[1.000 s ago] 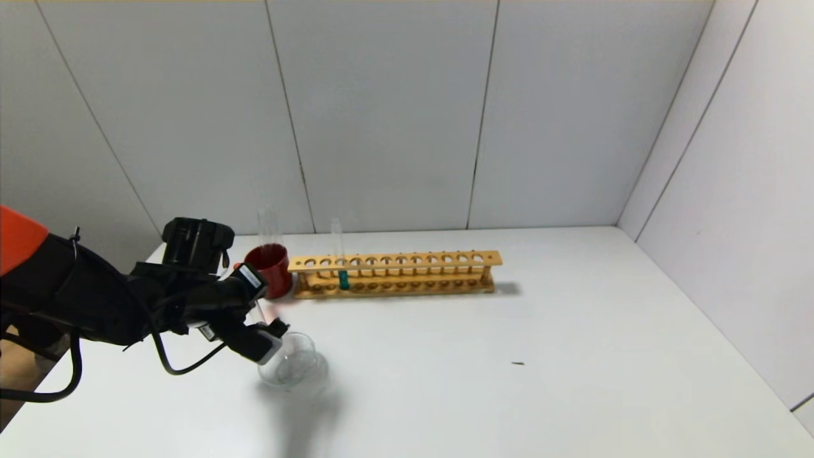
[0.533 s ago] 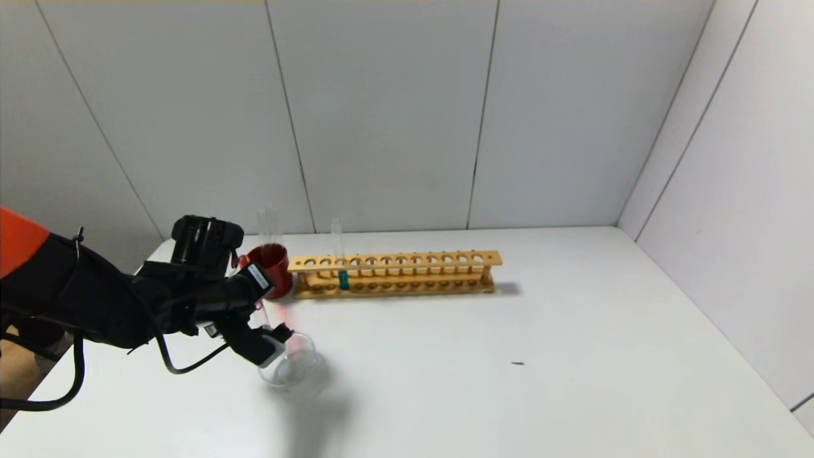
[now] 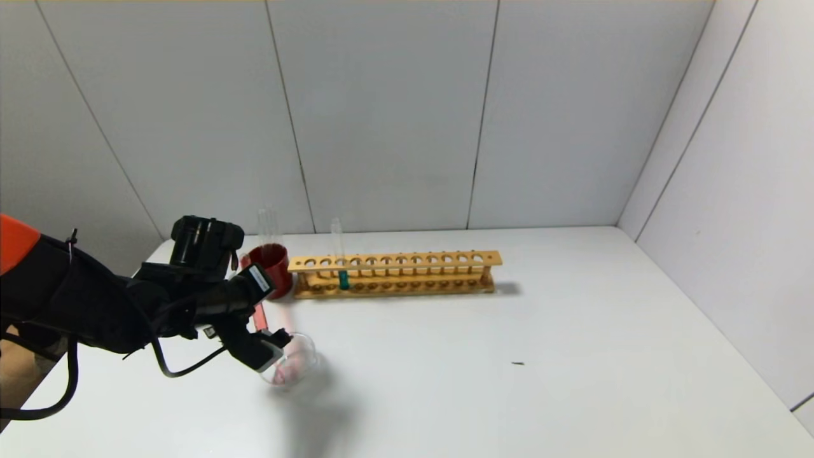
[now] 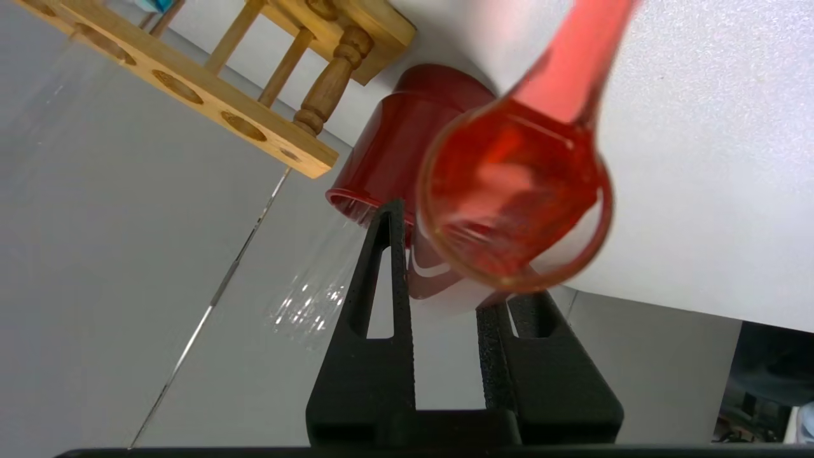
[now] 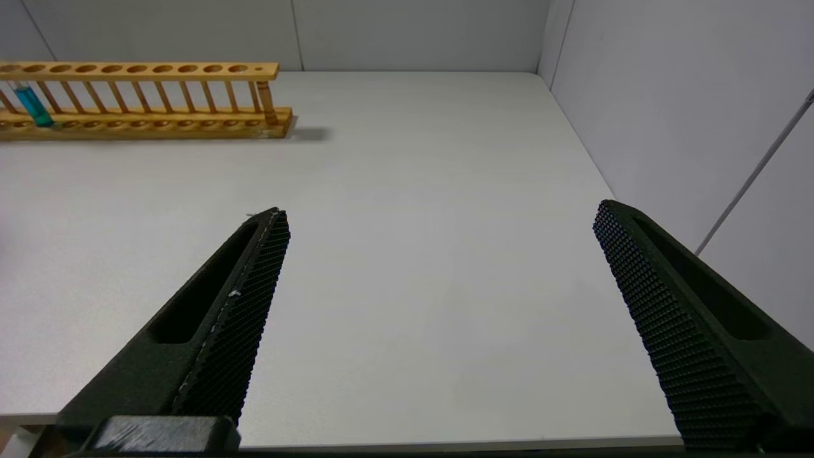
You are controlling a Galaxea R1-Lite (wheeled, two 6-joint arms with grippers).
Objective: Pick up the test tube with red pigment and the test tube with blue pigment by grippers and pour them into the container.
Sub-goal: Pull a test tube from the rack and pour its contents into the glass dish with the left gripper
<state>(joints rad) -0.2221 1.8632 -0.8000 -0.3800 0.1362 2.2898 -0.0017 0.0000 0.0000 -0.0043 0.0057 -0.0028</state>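
1. Pouring is the step in hand: the left gripper (image 3: pixel 270 343), lower left of the head view, has its fingers clamped on the red tube (image 3: pixel 259 316), which is tipped with its mouth over the glass dish (image 3: pixel 299 366).
2. Red liquid runs along the tilted tube, and a pinkish tint shows inside the dish, so I judge the pour is underway and not finished.
3. In the left wrist view the red tube (image 4: pixel 515 191) fills the upper middle of the frame, red right through, with the black fingers (image 4: pixel 375 305) closed on either side of it.
4. The blue tube (image 3: pixel 341 264) stands upright in the wooden rack (image 3: pixel 394 275), near the rack's left end, at centre frame of the head view; it is untouched.
5. The right gripper (image 5: pixel 439 305) hangs idle over bare table (image 5: pixel 413 191), its fingers wide apart and holding nothing; it is out of sight in the head view.
6. Next, I think, the red tube needs holding tilted until it drains, then setting down somewhere, before the blue tube gets lifted out of its hole and carried to the same dish.
7. Count: two coloured tubes, one red and one blue; one dish; one rack; one red cup (image 3: pixel 270 267) beside the rack's left end, with what looks like several more clear empty tubes (image 3: pixel 268 224) standing in it.
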